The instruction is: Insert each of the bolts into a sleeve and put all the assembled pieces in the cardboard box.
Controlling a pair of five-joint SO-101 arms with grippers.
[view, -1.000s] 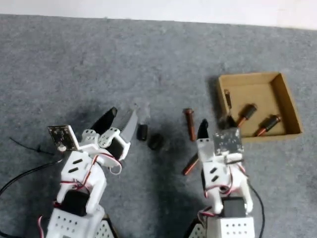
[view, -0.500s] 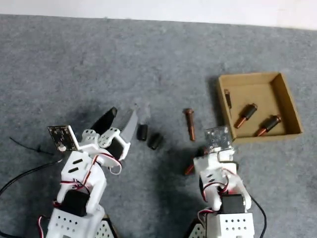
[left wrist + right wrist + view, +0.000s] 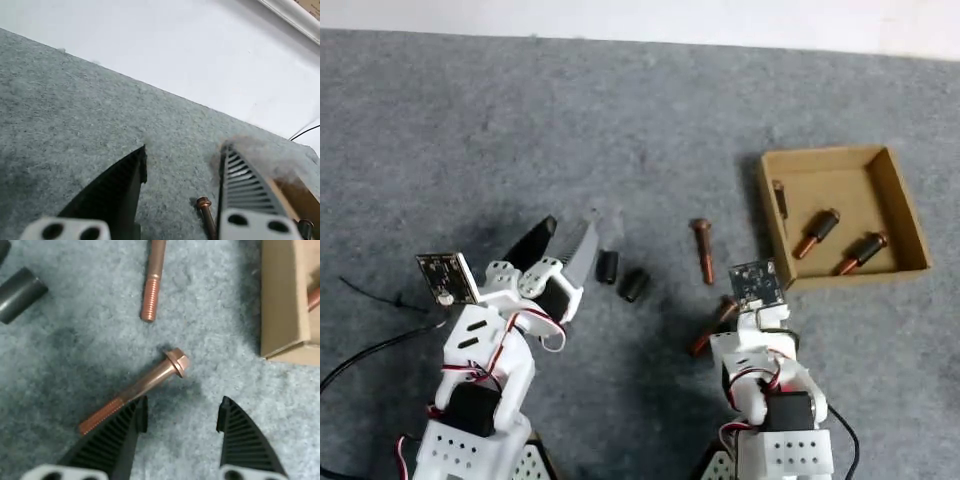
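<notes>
Two copper bolts lie loose on the grey carpet: one (image 3: 704, 250) (image 3: 152, 285) upright in the picture, one (image 3: 710, 328) (image 3: 132, 390) slanted just beside my right arm. Two black sleeves (image 3: 607, 267) (image 3: 634, 285) lie between the arms; one sleeve (image 3: 20, 294) is in the right wrist view. The cardboard box (image 3: 903, 215) (image 3: 280, 300) holds two assembled pieces (image 3: 817, 232) (image 3: 861, 252) and a thin piece (image 3: 779, 198). My right gripper (image 3: 182, 415) hangs open right over the slanted bolt. My left gripper (image 3: 560, 240) (image 3: 182, 172) stands open near the sleeves, holding nothing.
Grey carpet covers the table, with open room at the back and far left. A white wall edge runs along the far side. A black cable (image 3: 360, 350) lies by the left arm's base.
My right arm has pulled back from the box and tipped down over the slanted bolt. The left arm has stayed still.
</notes>
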